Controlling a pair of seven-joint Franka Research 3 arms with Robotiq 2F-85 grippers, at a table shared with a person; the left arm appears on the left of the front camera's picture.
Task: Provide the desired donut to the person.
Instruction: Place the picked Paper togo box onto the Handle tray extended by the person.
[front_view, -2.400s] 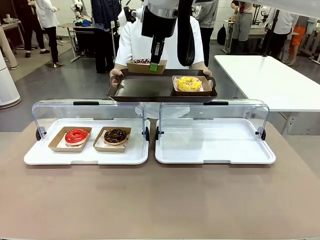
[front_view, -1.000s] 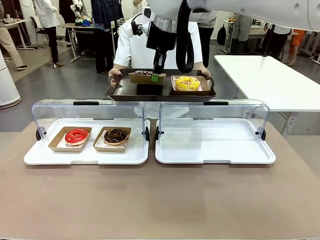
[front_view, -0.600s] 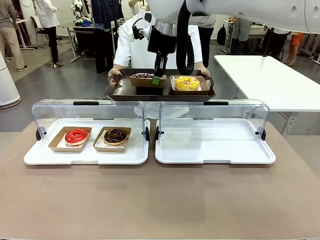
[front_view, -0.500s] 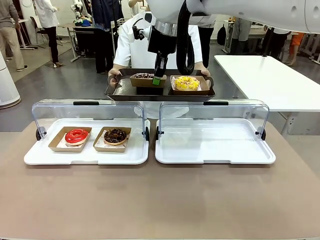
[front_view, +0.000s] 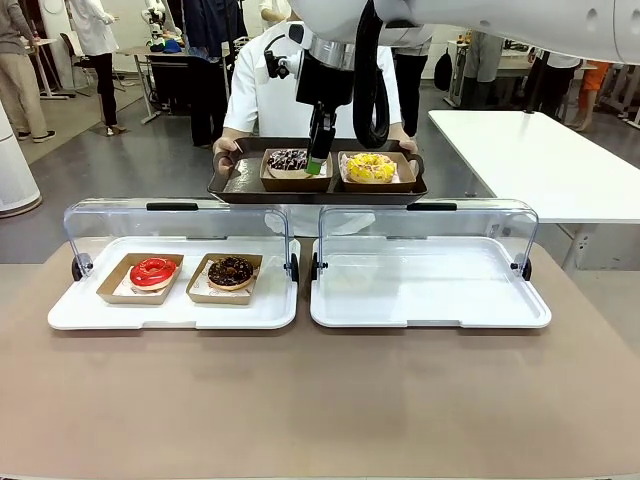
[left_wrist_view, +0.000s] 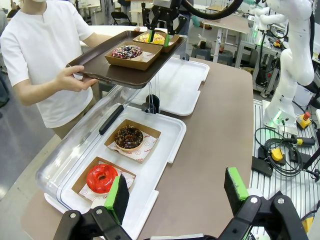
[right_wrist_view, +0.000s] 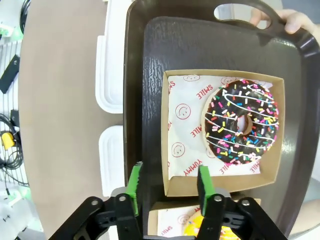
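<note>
The sprinkle donut (right_wrist_view: 241, 122) sits in a shallow kraft carton (right_wrist_view: 172, 185) on the dark tray (right_wrist_view: 150, 50) that the person (left_wrist_view: 47, 45) holds out level beyond the worktop (front_view: 320, 400). The right tool (right_wrist_view: 167, 182) is released: its green pads stand apart astride the carton's near wall, one outside it and one over the paper liner, gripping nothing. From this tool the donut lies straight ahead along the fingers and a little to one side, inside the carton; the carton's long side runs across the finger line. In the front view the tool (front_view: 317, 165) hangs just above the carton's right edge, between the sprinkle donut (front_view: 288, 160) and the yellow donut (front_view: 370, 167) beside it. The delivery looks done, so the coming move is likely a straight lift clear of the wall without dragging the carton.

The left tool (left_wrist_view: 175, 195) is also wide open and empty, high over the worktop's near side, well apart from the tray; the right arm is plainly the nearer one.

The tray is a moulded plastic with a grained face and cut-out handles. The cartons are thin card lined with printed paper. The donut's glaze is glossy and dark, striped white and dotted with coloured sprinkles. On the worktop a white case (front_view: 150, 315) with a clear domed lid keeps a red donut (front_view: 153, 271) and a chocolate donut (front_view: 231, 270).
</note>
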